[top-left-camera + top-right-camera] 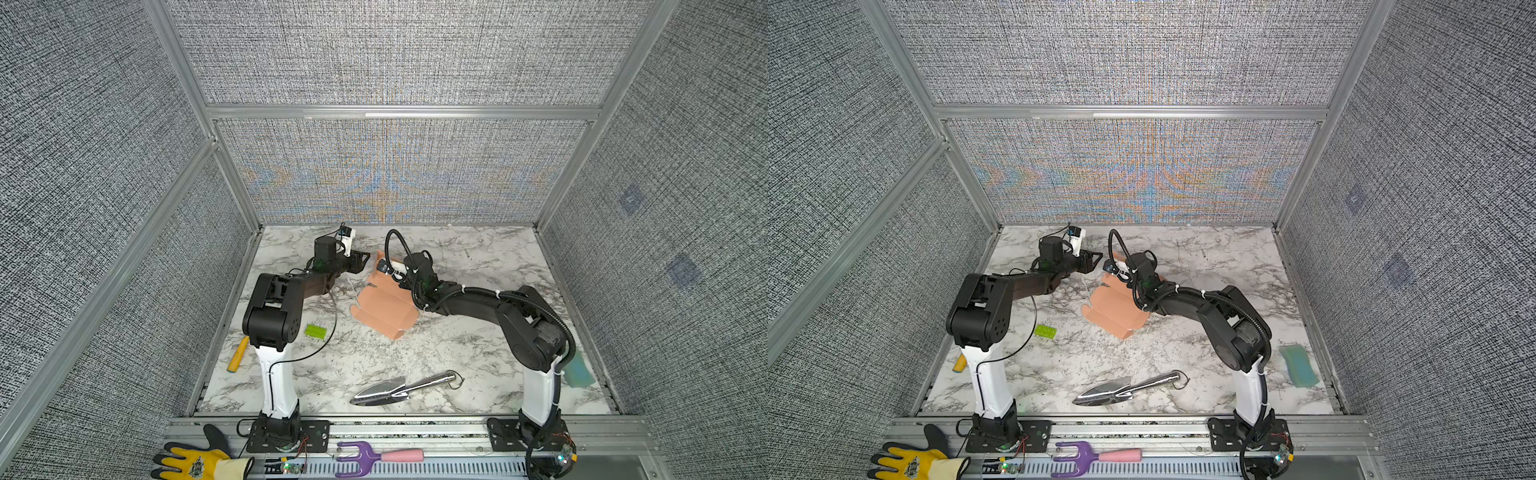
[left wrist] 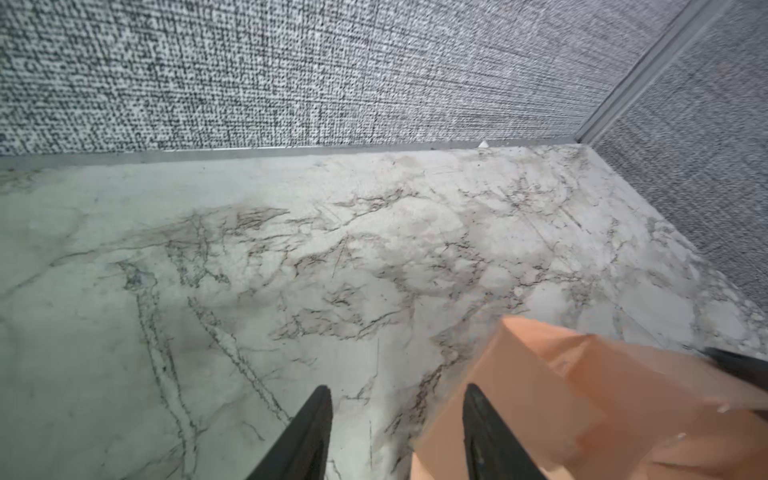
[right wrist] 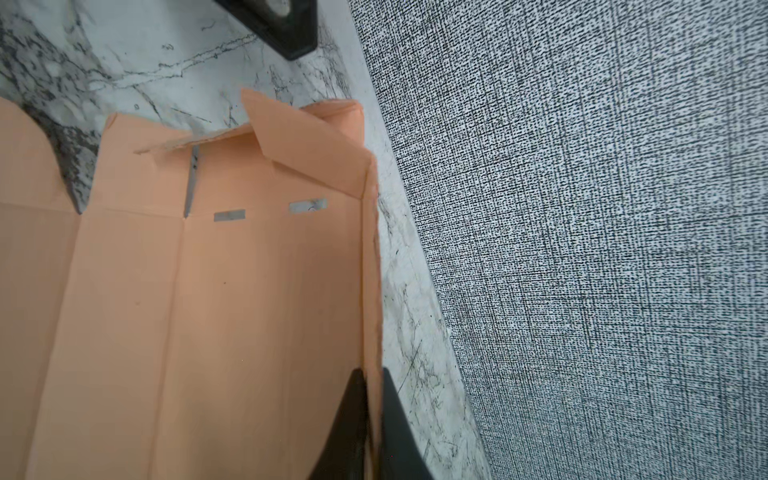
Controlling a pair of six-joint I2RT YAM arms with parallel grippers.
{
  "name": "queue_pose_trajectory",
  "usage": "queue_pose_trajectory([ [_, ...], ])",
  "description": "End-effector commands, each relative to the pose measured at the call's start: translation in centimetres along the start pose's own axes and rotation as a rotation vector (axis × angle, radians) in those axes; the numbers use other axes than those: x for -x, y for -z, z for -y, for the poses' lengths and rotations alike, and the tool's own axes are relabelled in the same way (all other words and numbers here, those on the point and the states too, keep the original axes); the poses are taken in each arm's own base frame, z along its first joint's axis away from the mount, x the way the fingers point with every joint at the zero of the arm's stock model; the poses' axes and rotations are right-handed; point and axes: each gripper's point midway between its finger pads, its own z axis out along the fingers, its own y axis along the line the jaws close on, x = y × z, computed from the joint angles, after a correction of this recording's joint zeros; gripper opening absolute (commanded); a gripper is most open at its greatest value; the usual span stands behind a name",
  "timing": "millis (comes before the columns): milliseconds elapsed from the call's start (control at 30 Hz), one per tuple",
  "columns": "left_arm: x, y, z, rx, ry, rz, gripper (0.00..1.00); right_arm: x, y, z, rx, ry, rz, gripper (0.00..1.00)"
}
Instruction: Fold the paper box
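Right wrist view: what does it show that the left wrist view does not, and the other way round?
Only the right wrist view shows the right pincer shut on a raised side wall of the paper box. It also shows the box's inner face with its creases and two small slots.

Only the left wrist view shows the left pincer open, gripping nothing, fingers apart over the table. It also shows a corner of the enclosure.

Both show the salmon box, the marble table and the grey woven wall.

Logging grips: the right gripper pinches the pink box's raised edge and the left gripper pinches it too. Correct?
No: the left wrist view shows the left gripper open, empty, beside the box. The right gripper does pinch the raised edge.
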Motion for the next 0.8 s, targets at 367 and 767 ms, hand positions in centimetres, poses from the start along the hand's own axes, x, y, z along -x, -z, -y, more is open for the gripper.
queue_pose_trajectory([
  [367,-2.0,-1.9,-0.7,0.026,0.036,-0.133,0.52,1.4,0.4,0.7,0.003,-0.055,0.081,0.11],
  [767,-1.0,-3.5,0.2,-0.015,0.024,-0.136,0.52,1.5,0.3,0.0,0.066,-0.092,0.080,0.11],
])
